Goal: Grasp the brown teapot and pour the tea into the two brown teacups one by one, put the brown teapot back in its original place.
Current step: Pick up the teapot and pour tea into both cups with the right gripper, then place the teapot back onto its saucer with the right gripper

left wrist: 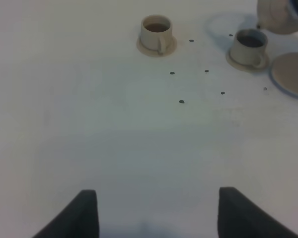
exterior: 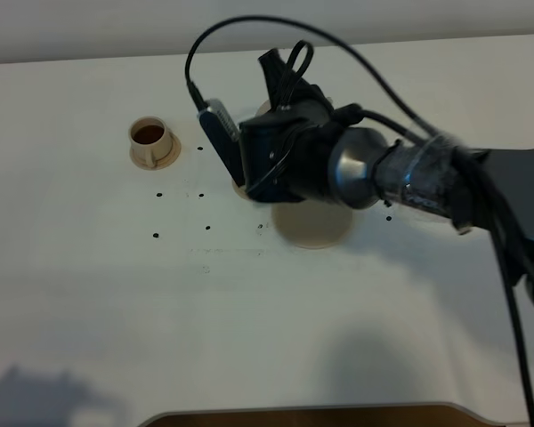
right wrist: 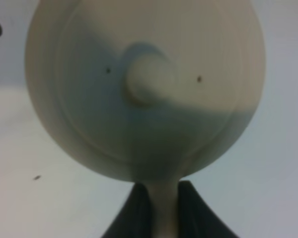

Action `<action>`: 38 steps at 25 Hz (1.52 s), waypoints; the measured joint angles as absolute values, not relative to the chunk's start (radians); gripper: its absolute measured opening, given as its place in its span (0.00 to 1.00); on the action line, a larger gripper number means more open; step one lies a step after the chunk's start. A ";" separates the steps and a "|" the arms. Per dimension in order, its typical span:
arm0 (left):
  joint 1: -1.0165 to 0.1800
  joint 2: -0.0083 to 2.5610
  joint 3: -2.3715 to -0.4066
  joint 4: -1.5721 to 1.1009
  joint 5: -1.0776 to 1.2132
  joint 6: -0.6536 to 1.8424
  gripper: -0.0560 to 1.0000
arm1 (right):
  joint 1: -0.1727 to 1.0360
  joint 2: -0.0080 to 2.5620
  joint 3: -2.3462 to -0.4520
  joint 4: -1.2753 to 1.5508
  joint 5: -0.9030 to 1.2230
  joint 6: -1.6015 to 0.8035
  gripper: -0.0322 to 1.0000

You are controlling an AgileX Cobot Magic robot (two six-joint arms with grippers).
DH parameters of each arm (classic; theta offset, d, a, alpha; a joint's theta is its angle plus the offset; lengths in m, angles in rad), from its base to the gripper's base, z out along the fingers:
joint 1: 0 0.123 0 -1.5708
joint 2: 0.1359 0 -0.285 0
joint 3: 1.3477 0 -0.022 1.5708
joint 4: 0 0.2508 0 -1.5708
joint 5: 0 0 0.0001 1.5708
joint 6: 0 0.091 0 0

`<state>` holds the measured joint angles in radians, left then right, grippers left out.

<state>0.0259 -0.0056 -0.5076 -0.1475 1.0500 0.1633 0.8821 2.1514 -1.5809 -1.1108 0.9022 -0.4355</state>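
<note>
right claw is pinching the brown teapot by its handle, holding it up over the nearer teacup, other teacup sits further left on the desk, left claw spread open, holding nothing.

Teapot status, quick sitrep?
Right gripper shut on teapot handle, held above second cup. Left gripper open, idle. First cup filled. Nothing blocking.
</note>
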 joint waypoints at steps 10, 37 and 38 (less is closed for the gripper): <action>0.026 -0.006 -0.508 -0.147 1.050 0.163 0.57 | 0.768 2.113 -1.629 -0.766 0.928 -0.433 0.12; 0.026 -0.006 -0.508 -0.147 1.050 0.164 0.57 | 0.578 2.135 -1.702 -0.194 0.915 -0.372 0.12; 0.026 -0.006 -0.508 -0.147 1.050 0.164 0.57 | 0.578 2.125 -1.702 -0.189 0.921 -0.372 0.12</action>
<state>0.0259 -0.0056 -0.5076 -0.1475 1.0500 0.1643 0.5785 2.1252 -1.7016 -0.1895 0.9215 -0.3719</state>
